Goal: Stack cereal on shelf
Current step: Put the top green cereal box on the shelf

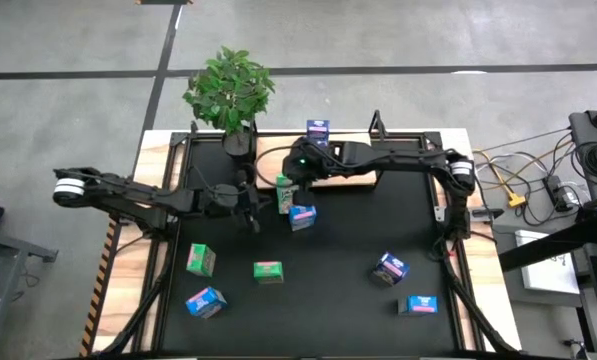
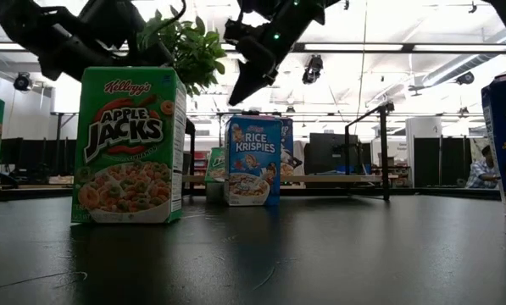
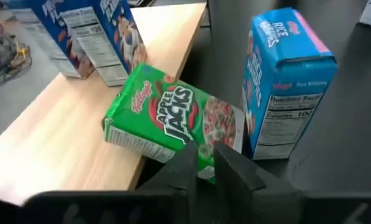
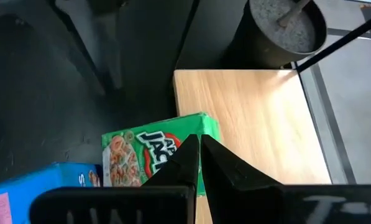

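Stacking has barely begun: two blue cartons stand on the shelf (image 3: 67, 134), a green carton (image 3: 173, 121) straddles its edge, six wait on the mat (image 1: 348, 235). Left gripper (image 3: 207, 163) slightly parted, right gripper (image 4: 196, 155) pressed together, both empty.

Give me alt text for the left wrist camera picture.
A green Apple Jacks carton lies tilted across the edge of the light-wood shelf, just beyond the left gripper. A blue Rice Krispies carton stands upright beside it on the black mat.

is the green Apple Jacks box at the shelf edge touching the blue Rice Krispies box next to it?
Cannot tell. In the left wrist view the Apple Jacks box overlaps the Rice Krispies box, hiding any gap; the other views don't settle it.
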Controlling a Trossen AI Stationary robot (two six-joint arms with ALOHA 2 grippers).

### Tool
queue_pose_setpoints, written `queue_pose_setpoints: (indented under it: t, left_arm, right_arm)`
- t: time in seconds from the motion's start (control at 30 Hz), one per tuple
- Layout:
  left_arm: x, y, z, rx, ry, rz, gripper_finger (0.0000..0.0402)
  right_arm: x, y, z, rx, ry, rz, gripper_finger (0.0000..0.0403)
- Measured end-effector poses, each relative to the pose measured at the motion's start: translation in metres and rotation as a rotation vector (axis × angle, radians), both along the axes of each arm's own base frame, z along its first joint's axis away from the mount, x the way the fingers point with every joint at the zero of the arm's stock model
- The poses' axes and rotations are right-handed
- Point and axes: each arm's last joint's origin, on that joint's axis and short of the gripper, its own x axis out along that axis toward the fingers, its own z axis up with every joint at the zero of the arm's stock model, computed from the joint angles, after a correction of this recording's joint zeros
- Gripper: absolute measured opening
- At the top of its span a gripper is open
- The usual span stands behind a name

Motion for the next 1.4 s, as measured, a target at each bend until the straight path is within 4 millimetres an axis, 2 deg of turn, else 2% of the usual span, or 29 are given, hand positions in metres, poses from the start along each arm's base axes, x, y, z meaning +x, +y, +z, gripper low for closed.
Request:
queue_pose_setpoints:
  t: [0.2, 0.4, 0.57, 0.77, 0.97, 1.2, 1.4]
  left_arm:
    - [-0.002, 0.0, -0.01, -0.077, -0.032, 0.042, 0.0118]
    - [0.004, 0.0, -0.032, -0.142, -0.033, 0.08, 0.0204]
    - [0.012, 0.001, -0.05, -0.158, -0.011, 0.108, 0.0247]
    - [0.023, 0.005, -0.062, -0.19, -0.05, 0.115, 0.025]
    - [0.024, 0.013, -0.073, -0.313, -0.085, 0.21, 0.0254]
    - [0.029, 0.014, -0.079, -0.347, -0.121, 0.149, 0.0265]
    - [0.033, 0.015, -0.089, -0.334, -0.136, 0.117, 0.025]
  right_arm:
    - [0.001, 0.001, 0.003, -0.013, 0.024, 0.022, 0.0009]
    - [-0.002, 0.002, 0.0, -0.007, 0.061, 0.027, 0.0009]
    - [-0.003, 0.007, -0.006, 0.001, 0.098, 0.038, 0.0009]
    - [-0.005, 0.01, -0.007, 0.012, 0.117, 0.036, 0.0009]
    - [-0.005, 0.01, -0.007, 0.013, 0.119, 0.033, 0.0009]
    - [-0.006, 0.01, -0.01, 0.012, 0.126, 0.035, 0.0009]
    - [-0.006, 0.01, -0.014, 0.014, 0.138, 0.038, 0.0009]
